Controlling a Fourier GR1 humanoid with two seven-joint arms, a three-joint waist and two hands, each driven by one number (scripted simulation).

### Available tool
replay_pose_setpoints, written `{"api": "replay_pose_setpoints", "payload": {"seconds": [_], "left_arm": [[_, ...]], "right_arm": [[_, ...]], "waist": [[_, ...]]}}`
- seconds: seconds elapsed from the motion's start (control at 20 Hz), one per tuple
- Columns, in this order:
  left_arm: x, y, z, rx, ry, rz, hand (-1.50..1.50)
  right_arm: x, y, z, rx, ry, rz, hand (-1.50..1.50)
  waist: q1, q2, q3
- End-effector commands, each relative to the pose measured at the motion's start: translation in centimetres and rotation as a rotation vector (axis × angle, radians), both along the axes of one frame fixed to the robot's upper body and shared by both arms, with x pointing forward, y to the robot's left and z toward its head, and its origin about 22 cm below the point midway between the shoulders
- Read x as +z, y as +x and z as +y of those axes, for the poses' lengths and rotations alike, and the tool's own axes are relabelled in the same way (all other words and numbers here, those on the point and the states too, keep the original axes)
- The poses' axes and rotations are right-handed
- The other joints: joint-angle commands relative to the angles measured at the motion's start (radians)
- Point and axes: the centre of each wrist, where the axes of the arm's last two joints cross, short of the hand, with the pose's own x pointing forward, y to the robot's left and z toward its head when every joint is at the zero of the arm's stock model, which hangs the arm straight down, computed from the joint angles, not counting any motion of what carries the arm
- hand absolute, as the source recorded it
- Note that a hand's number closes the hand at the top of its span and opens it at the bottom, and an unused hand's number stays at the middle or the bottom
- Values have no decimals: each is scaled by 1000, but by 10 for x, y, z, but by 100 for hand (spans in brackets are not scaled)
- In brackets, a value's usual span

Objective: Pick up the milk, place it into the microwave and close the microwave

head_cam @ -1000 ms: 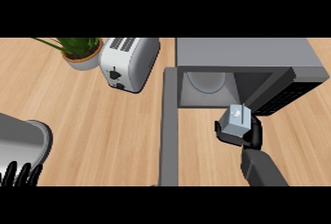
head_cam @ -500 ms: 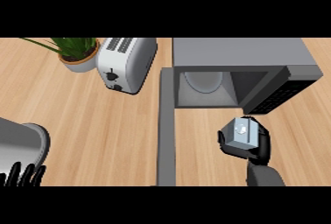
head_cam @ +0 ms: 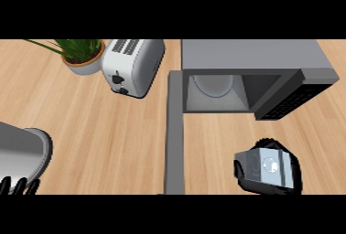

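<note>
the right hand (head_cam: pixel 265 183) is seen low at the view's right, much of it cut off by the lower edge, and its forearm is not shown at all. its dark fingers are curled round the milk (head_cam: pixel 266 166), a small grey carton seen from above with a round cap on its top face; the carton's lower sides are hidden by the hand. no writing or label can be read on the carton. the milk is held above the counter (head_cam: pixel 101 123), in front of the microwave (head_cam: pixel 250 75) and apart from it, slightly to the right of the open cavity.

of the left hand (head_cam: pixel 19 186) only dark fingertips are shown at the lower left edge, pointing up and straight; the palm is cut off.

the microwave is seen with its door (head_cam: pixel 174 132) swung open, viewed edge-on as a long grey strip running down toward the lower edge. inside, a pale round plate (head_cam: pixel 215 84) is partly visible. the control panel on the right is dark, and its markings are too small to be read.

a white toaster (head_cam: pixel 134 65) is set left of the microwave, with a potted plant (head_cam: pixel 79 54) just beside it. a grey rounded object (head_cam: pixel 24 155) is cut off at the left edge and cannot be identified.
</note>
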Motion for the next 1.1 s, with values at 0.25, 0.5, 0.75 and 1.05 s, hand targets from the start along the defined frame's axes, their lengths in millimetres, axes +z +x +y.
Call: {"api": "replay_pose_setpoints", "payload": {"seconds": [0.25,0.5,0.75,1.05], "left_arm": [[15,-3,13,4,5,13,-150],[-8,-10,8,19,-11,16,-150],[-7,1,13,35,10,2,-150],[-13,1,17,23,21,11,-150]], "right_arm": [[39,-1,39,87,146,-44,150],[43,20,57,19,42,-33,150],[42,66,86,35,22,-15,150],[43,117,86,-58,-52,85,150]], "waist": [[9,4,1],[13,4,1],[20,6,1],[26,8,1]]}}
